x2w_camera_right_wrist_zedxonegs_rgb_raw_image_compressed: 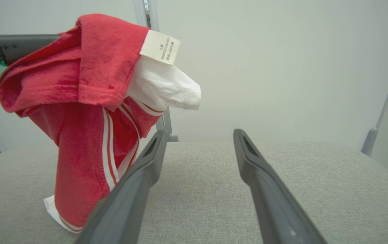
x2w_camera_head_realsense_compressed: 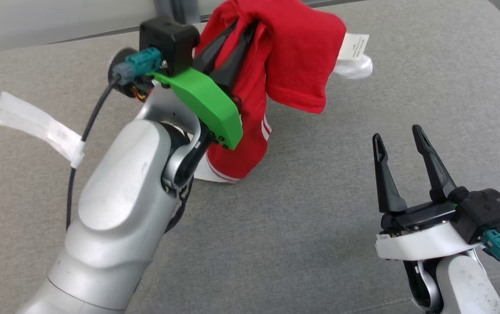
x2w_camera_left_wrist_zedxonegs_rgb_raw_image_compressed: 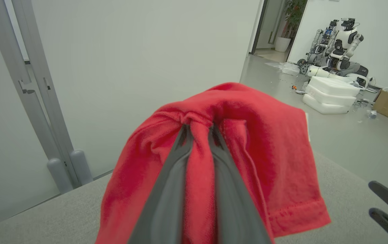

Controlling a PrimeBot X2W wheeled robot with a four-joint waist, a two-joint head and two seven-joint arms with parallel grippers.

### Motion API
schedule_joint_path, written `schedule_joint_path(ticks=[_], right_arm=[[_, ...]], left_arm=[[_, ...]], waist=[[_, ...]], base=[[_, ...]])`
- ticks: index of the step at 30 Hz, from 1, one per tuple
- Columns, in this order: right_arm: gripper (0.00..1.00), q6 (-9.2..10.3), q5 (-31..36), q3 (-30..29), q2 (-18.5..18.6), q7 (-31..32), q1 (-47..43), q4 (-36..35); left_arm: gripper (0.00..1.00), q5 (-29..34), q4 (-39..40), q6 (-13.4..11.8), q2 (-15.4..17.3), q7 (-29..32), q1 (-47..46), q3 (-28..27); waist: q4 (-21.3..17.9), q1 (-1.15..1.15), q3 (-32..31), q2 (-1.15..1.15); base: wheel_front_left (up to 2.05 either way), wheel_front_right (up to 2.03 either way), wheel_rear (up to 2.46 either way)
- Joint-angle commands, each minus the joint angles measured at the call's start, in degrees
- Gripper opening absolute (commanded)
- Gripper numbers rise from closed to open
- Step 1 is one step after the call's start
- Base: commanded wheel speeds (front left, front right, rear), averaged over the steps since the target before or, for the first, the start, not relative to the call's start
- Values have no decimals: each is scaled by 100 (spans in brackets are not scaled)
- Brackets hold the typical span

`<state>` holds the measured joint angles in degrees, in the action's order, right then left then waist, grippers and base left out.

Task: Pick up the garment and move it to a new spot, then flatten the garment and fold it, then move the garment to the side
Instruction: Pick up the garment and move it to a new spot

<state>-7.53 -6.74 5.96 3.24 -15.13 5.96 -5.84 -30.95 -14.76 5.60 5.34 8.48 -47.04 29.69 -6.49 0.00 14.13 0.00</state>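
The garment [x2w_camera_head_realsense_compressed: 293, 65] is red with white stripes, white trim and a white label. It hangs bunched from my left gripper [x2w_camera_head_realsense_compressed: 245, 30], which is shut on a fold near its top. Its lower end [x2w_camera_head_realsense_compressed: 228, 170] touches the grey surface. In the left wrist view the two fingers pinch the red cloth [x2w_camera_left_wrist_zedxonegs_rgb_raw_image_compressed: 248, 135] at the left gripper [x2w_camera_left_wrist_zedxonegs_rgb_raw_image_compressed: 197, 126]. In the right wrist view the garment [x2w_camera_right_wrist_zedxonegs_rgb_raw_image_compressed: 85, 101] hangs at the left. My right gripper [x2w_camera_head_realsense_compressed: 400, 133] stands open at the lower right, apart from the cloth, with nothing between its fingers [x2w_camera_right_wrist_zedxonegs_rgb_raw_image_compressed: 153, 159].
A grey fabric-covered table [x2w_camera_head_realsense_compressed: 320, 218] spreads under both arms. A strip of white tape [x2w_camera_head_realsense_compressed: 40, 126] sits on the left arm's cable. Beyond the table are a pale wall, a metal frame [x2w_camera_left_wrist_zedxonegs_rgb_raw_image_compressed: 28, 84], and another robot with foam blocks [x2w_camera_left_wrist_zedxonegs_rgb_raw_image_compressed: 332, 91] on the floor.
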Motion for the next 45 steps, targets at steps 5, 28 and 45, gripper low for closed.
schedule_joint_path(ticks=[5, 28, 45], right_arm=[[100, 9, -108, -17, -34, -3, 140, -63], [100, 9, 128, 45, -30, -3, -548, 182], [100, 9, 432, 107, -19, -3, -1223, 333]], left_arm=[[0, -56, -893, 43, -122, -524, 380, 241], [100, 541, -1230, -949, -25, -2368, 2048, 98], [100, 2236, 1752, -938, -238, -2362, 5522, -2152]], waist=[[-567, 0, 527, 0], [380, 0, -821, 0], [1096, 0, -1563, 0]], base=[[0, 0, 0], [0, 0, 0], [0, 0, 0]])
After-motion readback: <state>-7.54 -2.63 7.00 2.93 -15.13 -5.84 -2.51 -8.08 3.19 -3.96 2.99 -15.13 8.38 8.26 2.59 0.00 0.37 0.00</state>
